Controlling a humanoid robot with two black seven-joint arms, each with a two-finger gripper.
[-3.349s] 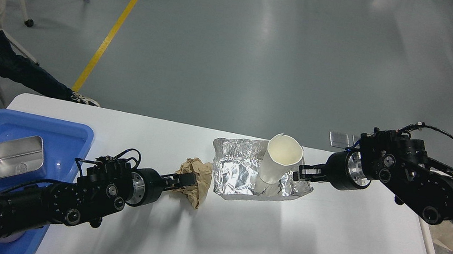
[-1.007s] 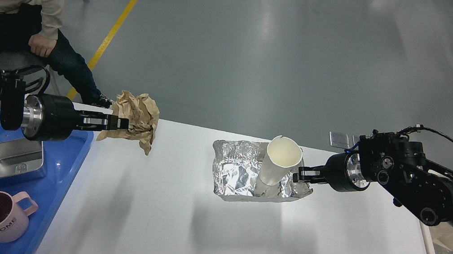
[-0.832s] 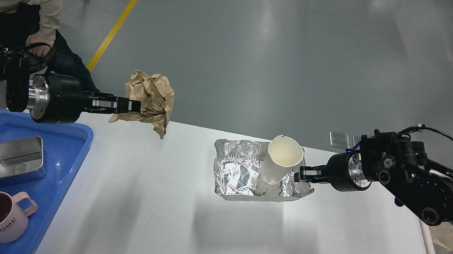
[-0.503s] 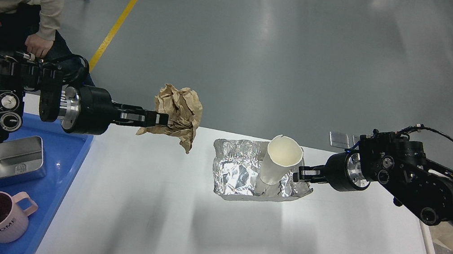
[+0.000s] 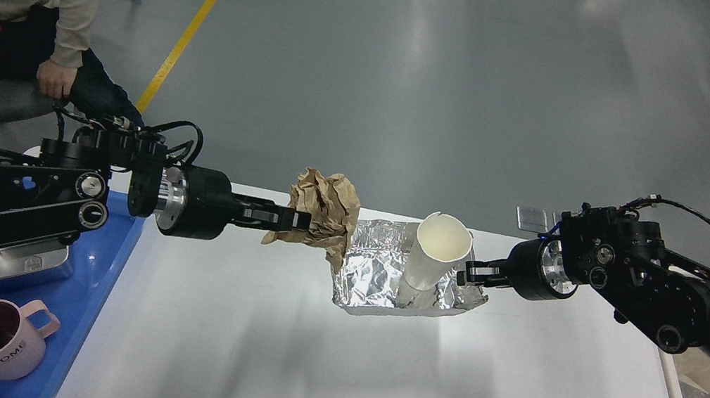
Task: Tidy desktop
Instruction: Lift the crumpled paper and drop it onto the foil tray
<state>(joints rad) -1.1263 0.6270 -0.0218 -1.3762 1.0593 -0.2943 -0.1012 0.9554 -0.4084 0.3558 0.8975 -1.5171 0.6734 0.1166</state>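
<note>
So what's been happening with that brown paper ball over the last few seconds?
The left gripper picked the crumpled brown paper up off the desktop, swung it out towards the blue tray, and has since carried it back right; it now hangs next to the foil tray. The right gripper stayed at the foil tray's right edge, and the paper cup still stands in it.
</note>
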